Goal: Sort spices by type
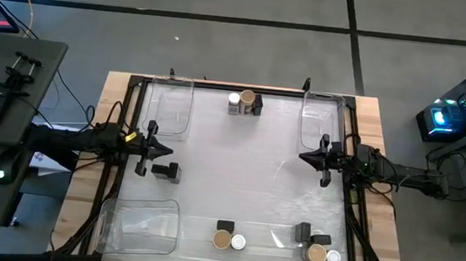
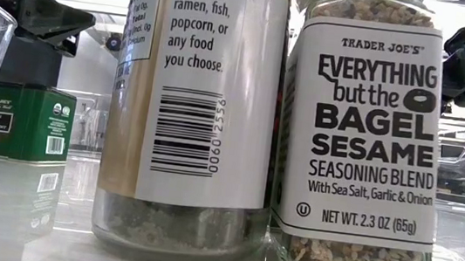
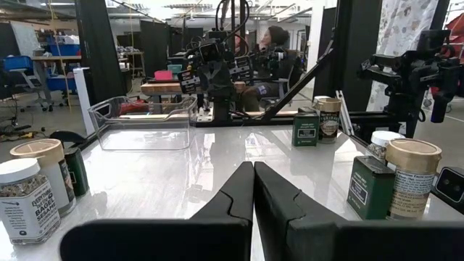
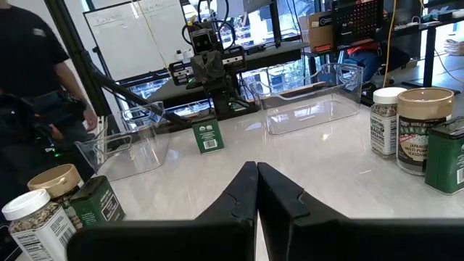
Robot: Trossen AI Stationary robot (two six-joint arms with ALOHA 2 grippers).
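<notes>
The spices stand upright on their bases in clusters on the white table. A white-topped jar point(image 1: 234, 102), a tan-topped jar point(image 1: 247, 98) and a dark tin point(image 1: 258, 106) are at the far edge. A tan-topped jar point(image 1: 223, 239) and a white-topped jar point(image 1: 238, 242) sit at the near edge; the low view shows both up close. A group of four is near the right corner. Two tins stand just near-side of my left gripper point(image 1: 162, 150), which is shut and hovers at the table's left. My right gripper point(image 1: 305, 158) is shut at the right.
Clear plastic bins sit at the far left point(image 1: 171, 108), far right point(image 1: 320, 121) and near left point(image 1: 140, 228). The middle of the table is bare white surface. A person point(image 4: 29, 72) stands beyond the table's edge in the right wrist view. A black frame point(image 1: 220, 85) rims the table.
</notes>
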